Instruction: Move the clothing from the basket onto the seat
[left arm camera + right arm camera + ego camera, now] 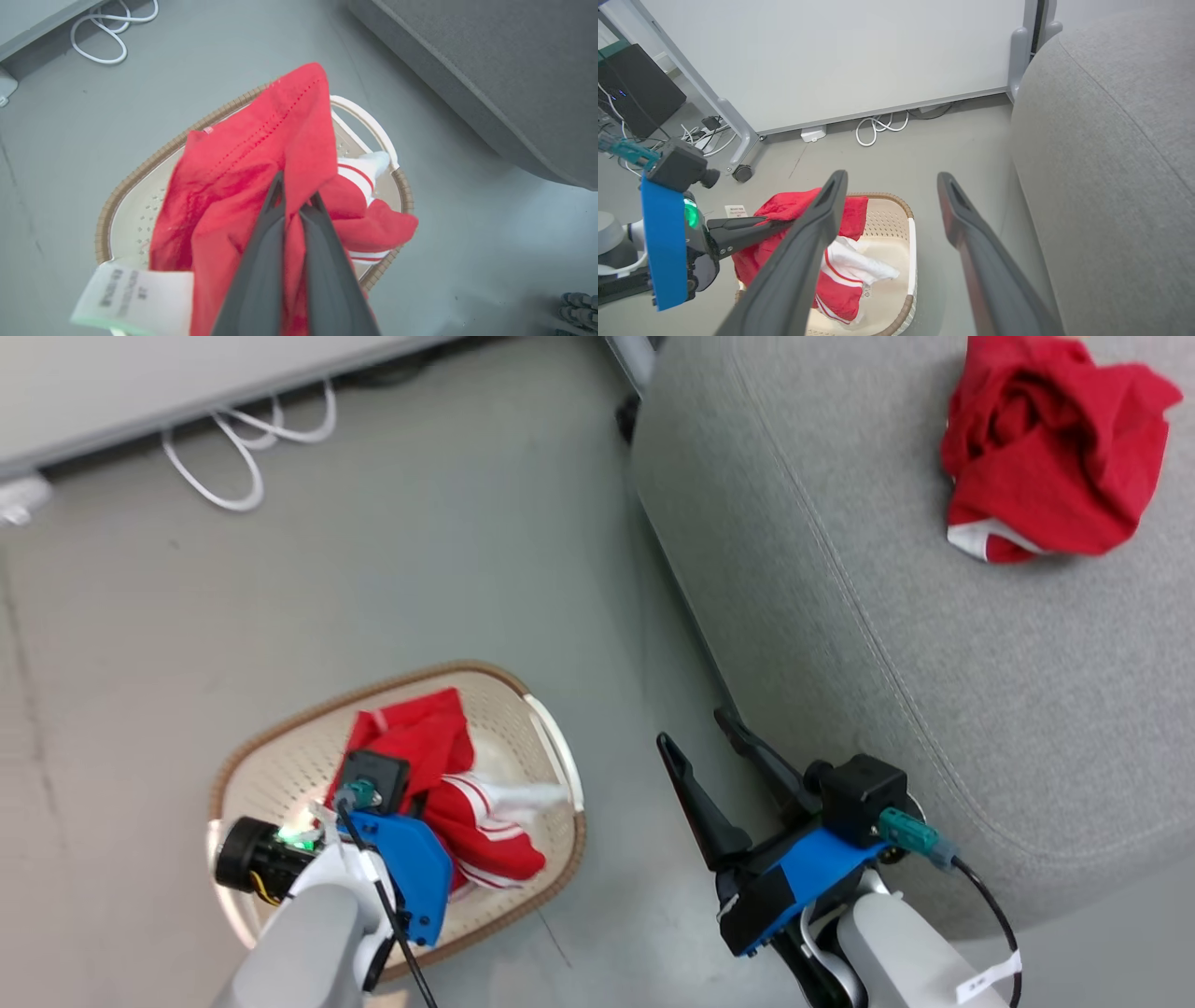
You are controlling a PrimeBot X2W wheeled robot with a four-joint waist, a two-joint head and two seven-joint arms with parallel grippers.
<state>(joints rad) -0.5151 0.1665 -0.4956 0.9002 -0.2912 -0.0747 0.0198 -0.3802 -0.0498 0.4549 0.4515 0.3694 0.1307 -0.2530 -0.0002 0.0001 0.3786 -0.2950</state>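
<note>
A red garment with white trim (243, 163) hangs from my left gripper (296, 196), which is shut on its fabric just above the cream basket (140, 172). Its lower part with the striped cuffs (485, 831) still lies in the basket (280, 737). A white tag (135, 294) dangles at the lower left. Another bunched red garment (1055, 448) lies on the grey seat (840, 569). My right gripper (695, 728) stands open and empty over the floor between basket and seat.
White cable loops (243, 439) lie on the grey floor by the foot of a white board (831, 56), whose caster (742, 173) stands left of the basket. A black box (640, 88) sits further left. The seat's rounded edge (1031, 163) is close on the right.
</note>
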